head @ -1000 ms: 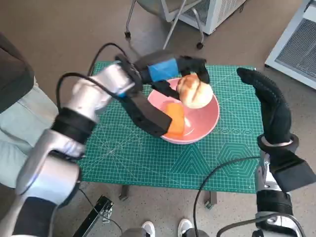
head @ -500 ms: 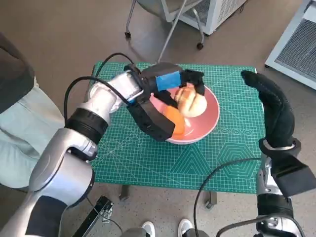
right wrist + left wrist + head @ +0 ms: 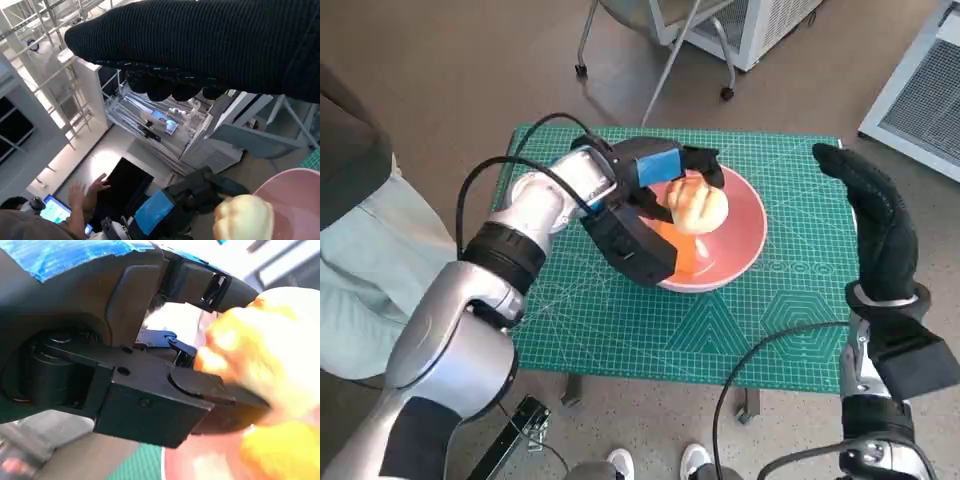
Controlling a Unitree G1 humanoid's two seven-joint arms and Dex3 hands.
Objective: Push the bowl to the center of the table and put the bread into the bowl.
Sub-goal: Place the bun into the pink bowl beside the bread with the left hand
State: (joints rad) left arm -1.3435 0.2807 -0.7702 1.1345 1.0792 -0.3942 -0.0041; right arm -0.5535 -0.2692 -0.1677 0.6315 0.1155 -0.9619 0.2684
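Left hand holds one bread over one bowl.
The bowl sits toward the table's far edge; one orange thing lies inside. Right hand is open, empty, over the right edge.

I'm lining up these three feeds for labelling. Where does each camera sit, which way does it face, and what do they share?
Head view: on the head, looking steeply down at the green mat; both forearms, left hand, right hand show.
Left wrist view: behind the left hand, facing the bread it grips; black fingers fill it.
Right wrist view: behind the raised right hand, facing across the room; glove on top.
Shared: bread, pink bowl.
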